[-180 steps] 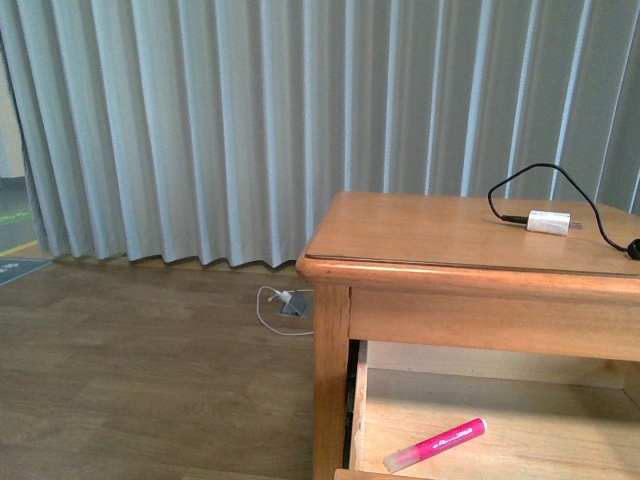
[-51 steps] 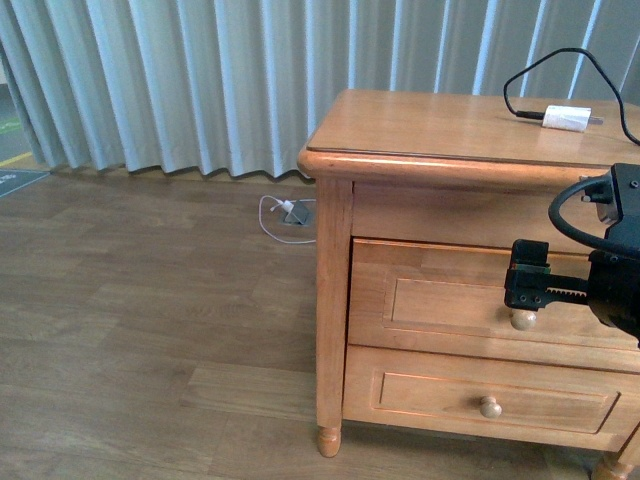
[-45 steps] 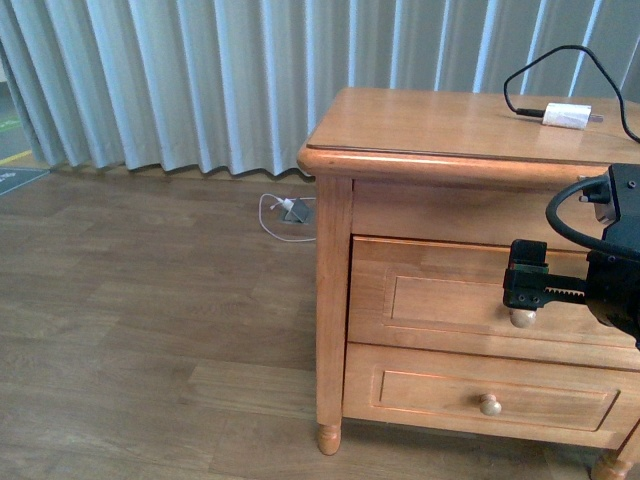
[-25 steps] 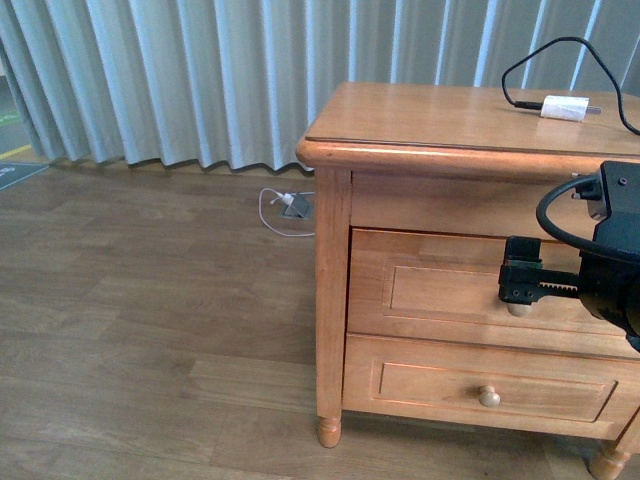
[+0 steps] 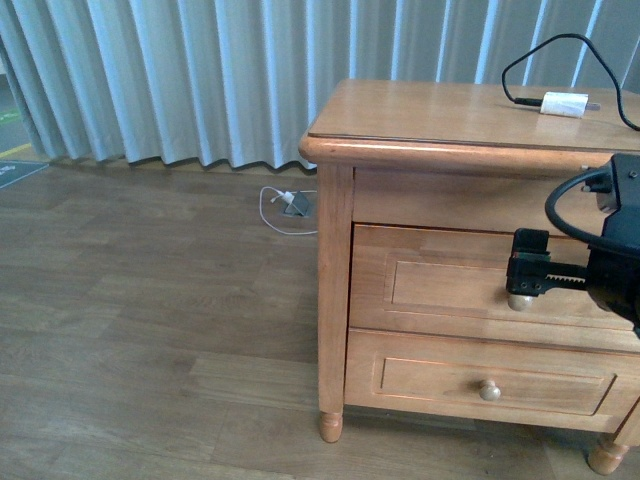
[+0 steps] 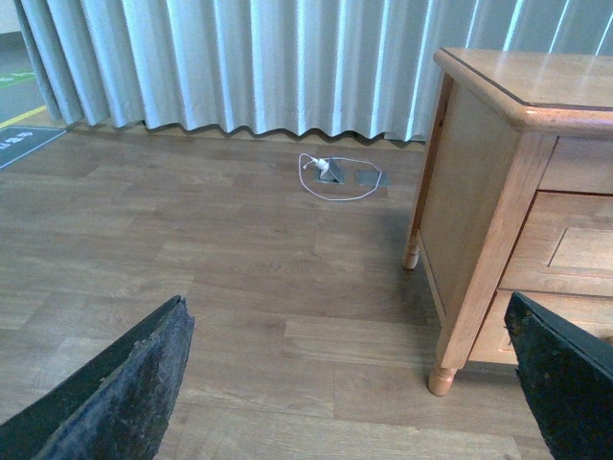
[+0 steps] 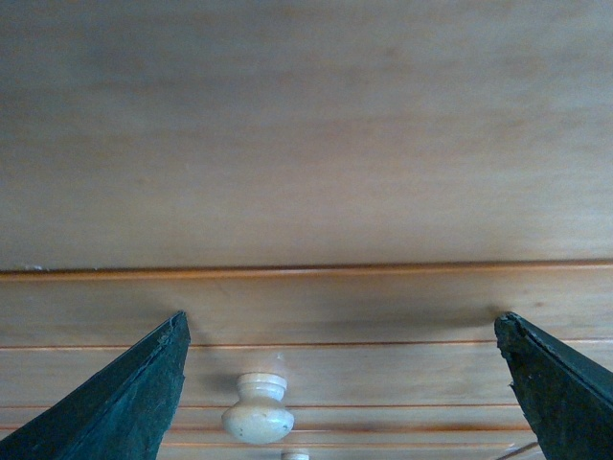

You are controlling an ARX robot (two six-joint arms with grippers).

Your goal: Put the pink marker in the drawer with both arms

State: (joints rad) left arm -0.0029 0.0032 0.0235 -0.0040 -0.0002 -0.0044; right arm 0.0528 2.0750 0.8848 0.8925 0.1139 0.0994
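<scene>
Grey curtain (image 5: 200,80), wood floor (image 5: 130,300), cabinet (image 5: 335,300), drawer (image 5: 440,285) shut

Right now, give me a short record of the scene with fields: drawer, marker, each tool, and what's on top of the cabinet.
top drawer: shut, front flush with the cabinet
pink marker: not visible in any view
right tool: open, at the top drawer's knob, fingers apart, not gripping it
left tool: open, holding nothing, over the wooden floor beside the cabinet
lower drawer: shut
cabinet top: white charger plug with black cable
</scene>
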